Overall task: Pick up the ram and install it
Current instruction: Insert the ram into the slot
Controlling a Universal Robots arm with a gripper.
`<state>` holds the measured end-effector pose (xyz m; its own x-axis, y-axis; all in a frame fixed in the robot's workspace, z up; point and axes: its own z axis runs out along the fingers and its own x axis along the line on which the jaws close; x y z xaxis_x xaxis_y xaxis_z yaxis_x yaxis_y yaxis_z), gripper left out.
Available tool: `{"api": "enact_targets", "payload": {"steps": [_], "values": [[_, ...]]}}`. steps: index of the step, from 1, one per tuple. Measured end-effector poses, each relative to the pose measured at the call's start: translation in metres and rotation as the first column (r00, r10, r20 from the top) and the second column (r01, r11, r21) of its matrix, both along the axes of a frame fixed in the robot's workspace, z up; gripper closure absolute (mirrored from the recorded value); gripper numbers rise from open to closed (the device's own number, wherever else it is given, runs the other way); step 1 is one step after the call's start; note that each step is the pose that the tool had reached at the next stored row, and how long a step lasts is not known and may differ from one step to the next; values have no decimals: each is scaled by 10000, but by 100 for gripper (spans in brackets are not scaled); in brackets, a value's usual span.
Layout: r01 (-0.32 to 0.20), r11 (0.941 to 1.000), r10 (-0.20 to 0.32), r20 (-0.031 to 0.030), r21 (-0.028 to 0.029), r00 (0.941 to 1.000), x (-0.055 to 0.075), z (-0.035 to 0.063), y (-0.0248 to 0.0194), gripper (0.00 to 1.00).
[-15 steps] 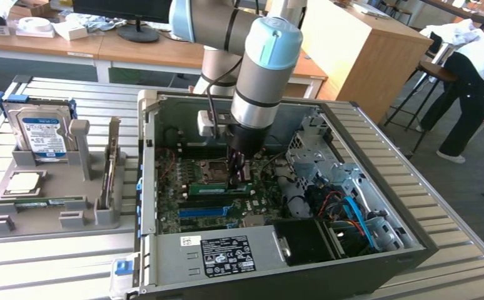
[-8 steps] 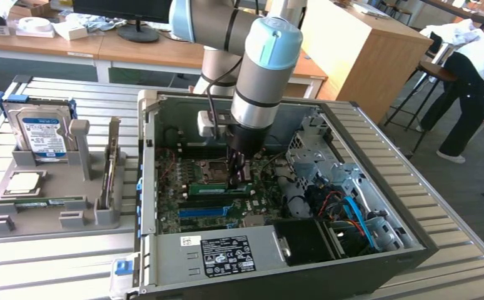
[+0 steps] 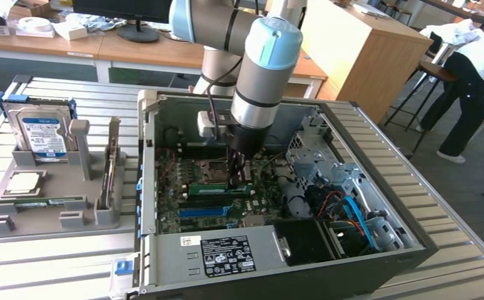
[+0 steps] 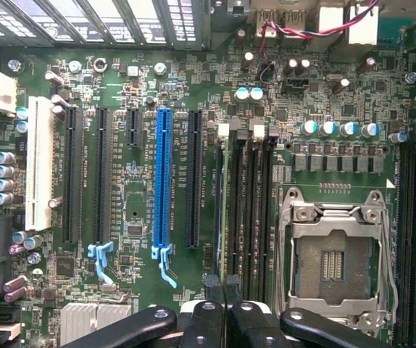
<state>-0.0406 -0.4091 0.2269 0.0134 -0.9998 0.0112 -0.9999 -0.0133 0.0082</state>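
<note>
Standing on the green motherboard, the thin green circuit-board ram is gripped. The jaws are clamped tight around it.

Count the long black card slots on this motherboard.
3: a black slot beside the white slot, another next to it, one past the blue slot. Others may be hidden.

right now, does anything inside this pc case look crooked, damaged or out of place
Nothing looks damaged or spilled. The ram sits straight, gripped by the shut tool. Only oddity: the CPU socket is empty.
</note>
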Motion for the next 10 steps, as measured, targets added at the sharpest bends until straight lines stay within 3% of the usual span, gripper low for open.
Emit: {"api": "enact_targets", "payload": {"steps": [10], "values": [[-60,10000,60,2,3,10000,1,-10,1,89]]}}
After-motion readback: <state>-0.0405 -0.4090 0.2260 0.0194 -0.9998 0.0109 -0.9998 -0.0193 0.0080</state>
